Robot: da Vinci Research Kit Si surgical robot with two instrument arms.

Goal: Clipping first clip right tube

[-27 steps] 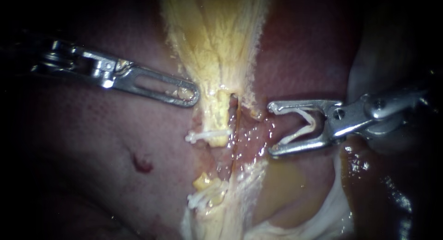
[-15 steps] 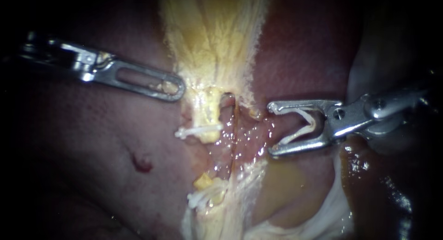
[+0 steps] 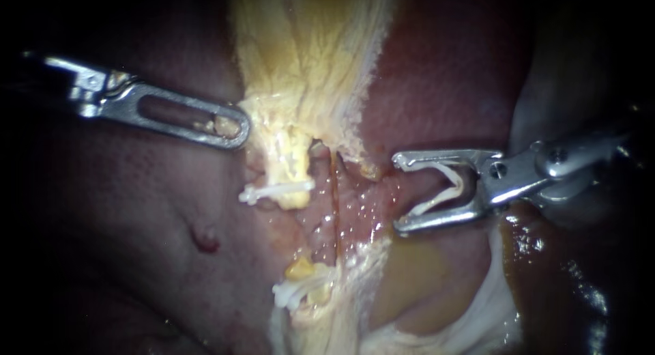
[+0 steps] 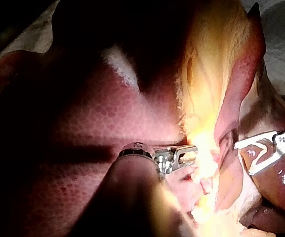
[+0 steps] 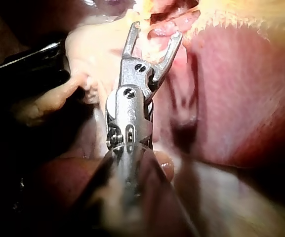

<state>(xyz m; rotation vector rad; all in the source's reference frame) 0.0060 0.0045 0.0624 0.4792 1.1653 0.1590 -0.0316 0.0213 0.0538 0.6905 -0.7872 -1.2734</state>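
A white V-shaped clip [image 3: 443,184] is held in the right instrument [image 3: 399,192], jaws spread wide, a gap short of the thin pink right tube [image 3: 322,184]; pale yellow tissue [image 3: 269,123] is clamped by the left instrument [image 3: 232,128]

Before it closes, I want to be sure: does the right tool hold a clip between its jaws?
Yes, in the endoscope view a white V-shaped clip sits between the spread jaws of the right tool.
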